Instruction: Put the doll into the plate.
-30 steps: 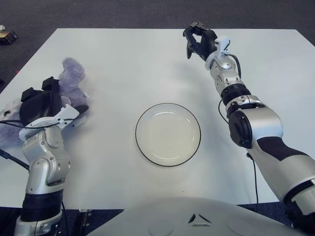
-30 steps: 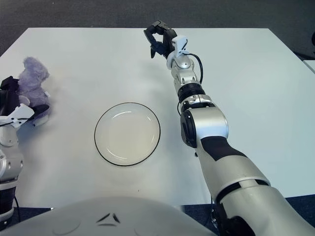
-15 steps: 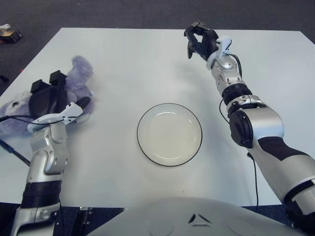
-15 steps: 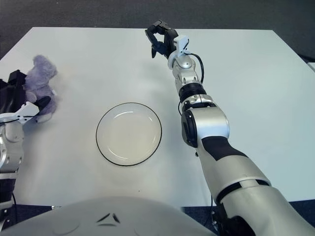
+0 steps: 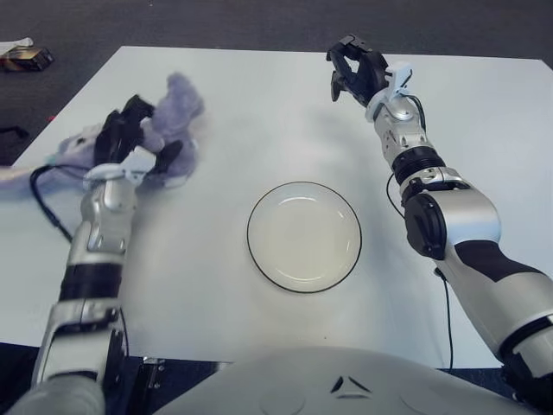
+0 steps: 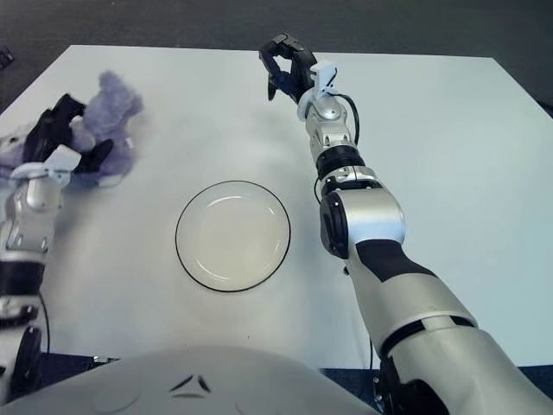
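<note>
Left eye view: left hand (image 5: pixel 130 143) fingers gripping purple doll (image 5: pixel 173 108), doll partly hidden; right hand (image 5: pixel 354 69) fingers curled, empty.

One doll (image 5: pixel 173 112), one plate (image 5: pixel 304 236), one table (image 5: pixel 259 95), two hands.

**White table, dark floor, and a few stray items**

A white table (image 5: pixel 259 130) filled most of the view, set on a dark grey carpeted floor (image 5: pixel 216 22). A small brown-and-white object (image 5: pixel 23 54) lay on the floor beyond the table's far left corner. A black cable (image 5: pixel 47 212) trailed across the table's left edge.
</note>
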